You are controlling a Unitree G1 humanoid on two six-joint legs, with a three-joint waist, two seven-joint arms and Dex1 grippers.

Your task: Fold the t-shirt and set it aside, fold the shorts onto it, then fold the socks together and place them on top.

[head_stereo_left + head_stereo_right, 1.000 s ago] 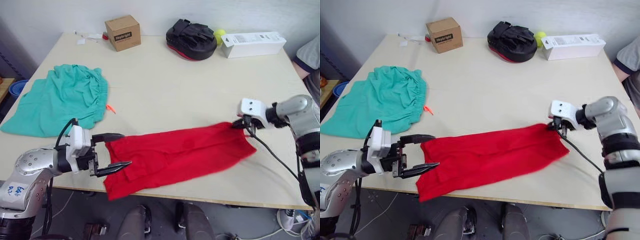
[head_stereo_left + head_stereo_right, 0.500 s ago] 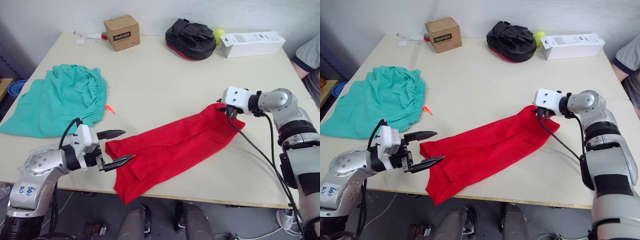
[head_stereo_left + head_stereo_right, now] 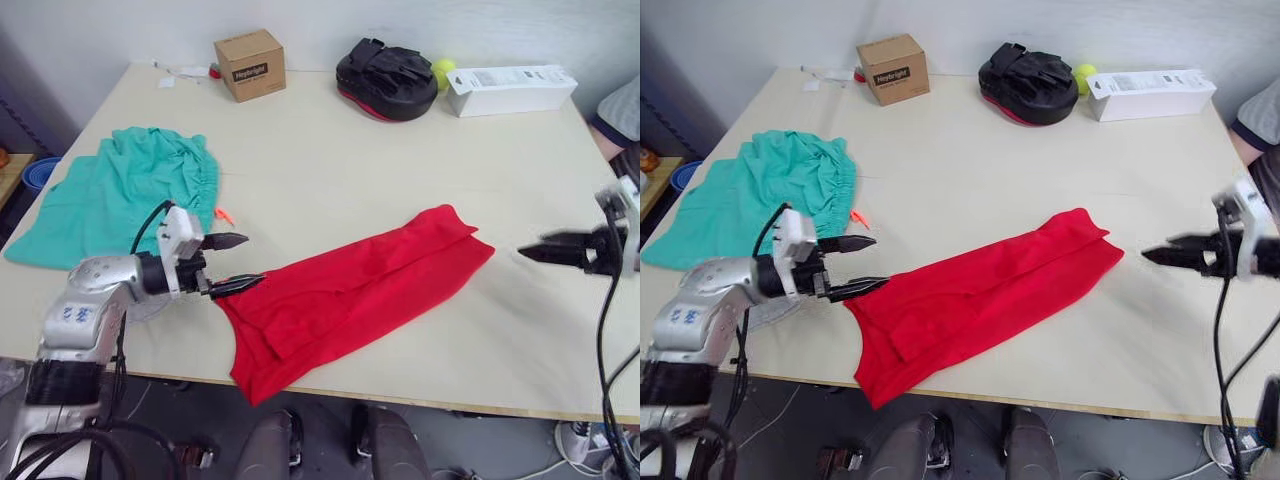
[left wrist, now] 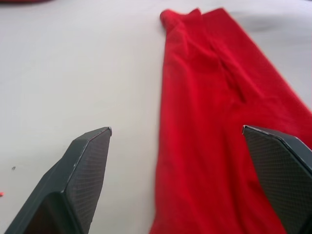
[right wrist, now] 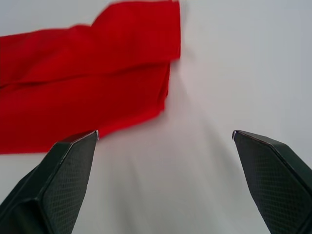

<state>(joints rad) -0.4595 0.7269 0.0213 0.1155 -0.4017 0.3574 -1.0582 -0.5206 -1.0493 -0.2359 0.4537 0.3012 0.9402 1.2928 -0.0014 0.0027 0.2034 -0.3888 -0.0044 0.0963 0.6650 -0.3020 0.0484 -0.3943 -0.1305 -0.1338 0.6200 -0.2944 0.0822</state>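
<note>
Both my hands are released: my left hand (image 3: pixel 232 263) beside the t-shirt (image 3: pixel 350 295), my right hand (image 3: pixel 548 250) apart from it.

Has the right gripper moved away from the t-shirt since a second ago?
Yes. The right gripper was pinching the t-shirt's corner; now it is open, off the cloth, nearer the table's right edge.
</note>
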